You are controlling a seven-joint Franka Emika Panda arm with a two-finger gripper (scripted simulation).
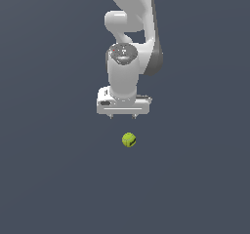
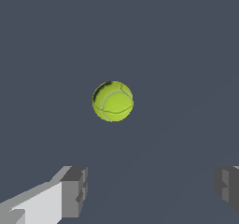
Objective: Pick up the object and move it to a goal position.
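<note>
A small yellow-green ball (image 1: pixel 129 140) with dark curved marks lies on the flat grey floor. It also shows in the wrist view (image 2: pixel 113 101), whole and free. My white gripper (image 1: pixel 123 116) hangs above it and slightly toward the exterior view's left, not touching it. The jaws are wide open and empty. In the wrist view the gripper (image 2: pixel 151 190) shows two grey fingertips (image 2: pixel 74 192) far apart, with the ball lying beyond them, apart from both.
The white arm (image 1: pixel 129 38) rises behind the gripper toward the top of the exterior view. A plain dark grey floor (image 1: pixel 53 179) lies all around.
</note>
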